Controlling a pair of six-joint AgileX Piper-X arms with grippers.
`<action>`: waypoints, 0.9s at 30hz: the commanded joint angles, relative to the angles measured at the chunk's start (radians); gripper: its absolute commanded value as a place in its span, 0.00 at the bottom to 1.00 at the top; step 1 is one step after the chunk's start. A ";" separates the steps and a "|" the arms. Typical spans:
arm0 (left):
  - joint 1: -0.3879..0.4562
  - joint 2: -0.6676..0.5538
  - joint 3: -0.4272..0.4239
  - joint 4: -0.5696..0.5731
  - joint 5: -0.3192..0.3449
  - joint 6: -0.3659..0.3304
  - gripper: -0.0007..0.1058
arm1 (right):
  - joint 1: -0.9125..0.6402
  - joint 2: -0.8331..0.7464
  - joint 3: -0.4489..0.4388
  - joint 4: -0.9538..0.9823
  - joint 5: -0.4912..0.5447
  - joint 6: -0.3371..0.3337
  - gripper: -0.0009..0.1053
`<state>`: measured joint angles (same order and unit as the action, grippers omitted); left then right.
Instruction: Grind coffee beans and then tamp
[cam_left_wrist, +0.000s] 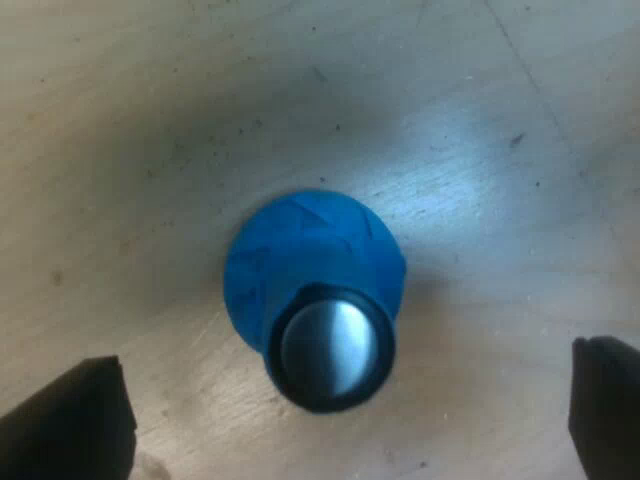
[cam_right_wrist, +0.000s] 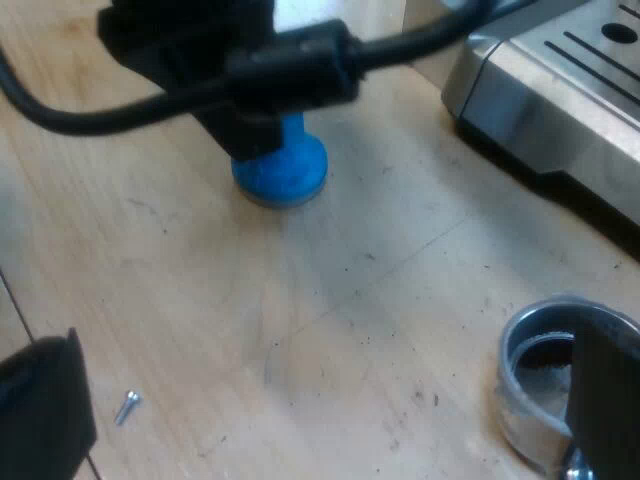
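Scuffed pale wooden tabletop (cam_left_wrist: 150, 120) catches a bright glare.

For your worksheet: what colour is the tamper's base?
Blue; the tamper shows best in the left wrist view.

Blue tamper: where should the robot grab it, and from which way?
Probably by the dark round knob on top, coming straight down from above. The tamper stands upright on its wide blue base, knob up, and the left fingers sit open on either side.

Left gripper (cam_left_wrist: 350, 385) fingers spread wide, pointing down. Right gripper (cam_right_wrist: 325, 390) fingers wide apart too, seemingly empty; left arm (cam_right_wrist: 240, 60) just ahead.
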<state>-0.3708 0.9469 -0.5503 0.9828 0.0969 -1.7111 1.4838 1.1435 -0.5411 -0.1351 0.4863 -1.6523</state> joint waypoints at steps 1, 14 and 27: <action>-0.001 0.057 -0.001 -0.057 -0.013 -0.004 0.84 | -0.003 0.009 0.001 -0.019 0.004 -0.012 0.97; -0.001 0.209 -0.006 -0.100 -0.013 -0.010 0.51 | -0.003 0.008 0.001 -0.019 0.004 -0.008 0.97; -0.007 0.181 -0.043 -0.048 -0.013 0.011 0.01 | -0.003 0.004 0.001 -0.003 0.004 0.053 0.97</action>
<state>-0.3728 1.1520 -0.5747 0.9232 0.0948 -1.7017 1.4838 1.1514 -0.5411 -0.1440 0.4863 -1.6190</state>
